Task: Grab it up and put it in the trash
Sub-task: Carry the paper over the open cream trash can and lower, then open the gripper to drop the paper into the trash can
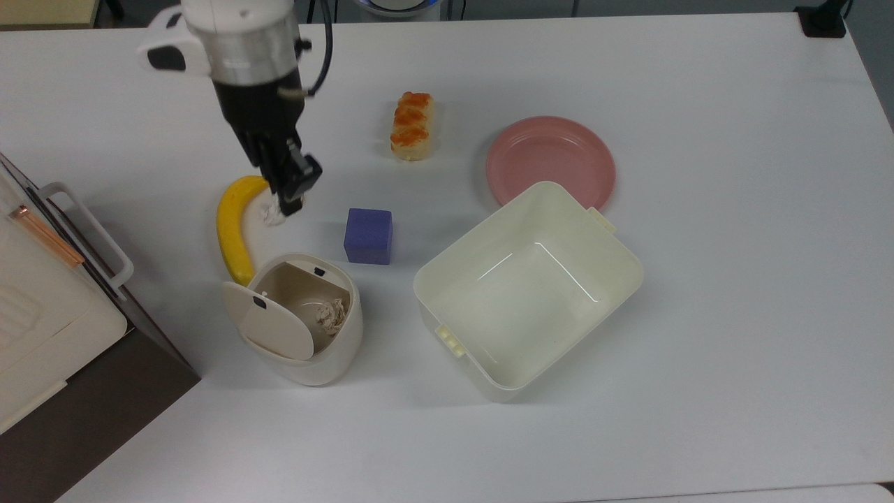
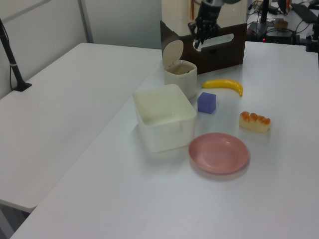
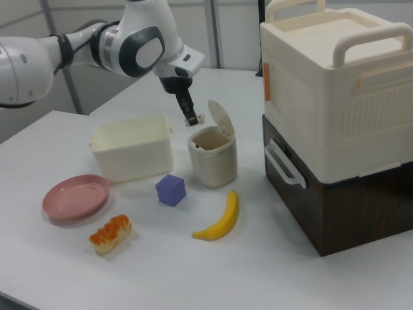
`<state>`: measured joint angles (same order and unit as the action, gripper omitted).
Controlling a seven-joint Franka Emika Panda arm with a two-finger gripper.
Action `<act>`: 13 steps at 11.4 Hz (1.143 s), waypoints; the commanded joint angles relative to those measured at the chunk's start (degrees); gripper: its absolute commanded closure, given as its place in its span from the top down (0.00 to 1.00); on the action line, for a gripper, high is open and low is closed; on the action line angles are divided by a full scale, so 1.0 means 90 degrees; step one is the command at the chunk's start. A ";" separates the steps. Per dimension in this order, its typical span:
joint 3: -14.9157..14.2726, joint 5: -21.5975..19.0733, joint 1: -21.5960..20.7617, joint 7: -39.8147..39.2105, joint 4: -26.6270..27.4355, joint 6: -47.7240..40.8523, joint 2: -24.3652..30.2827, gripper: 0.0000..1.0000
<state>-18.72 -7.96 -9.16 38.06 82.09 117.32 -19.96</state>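
Gripper [image 1: 285, 204]: we are gripping the paper wad [image 1: 272, 215], airborne.
Risk: we are nearing the trash bin [image 1: 307, 318]; early release drops it outside.

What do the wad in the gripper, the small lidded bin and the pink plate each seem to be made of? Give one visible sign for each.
Wad: likely paper or tissue, off-white, matte and crumpled.
Small lidded bin: probably plastic, with smooth cream walls and a moulded flip lid.
Pink plate: looks like plastic or melamine, evenly pink with a slight sheen; glazed ceramic cannot be ruled out.
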 commanded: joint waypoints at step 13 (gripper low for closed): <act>-0.0079 0.0716 -0.0154 0.1572 -0.1475 0.0421 -0.1796 0.41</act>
<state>-18.71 -4.59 -9.80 50.97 69.46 120.52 -35.72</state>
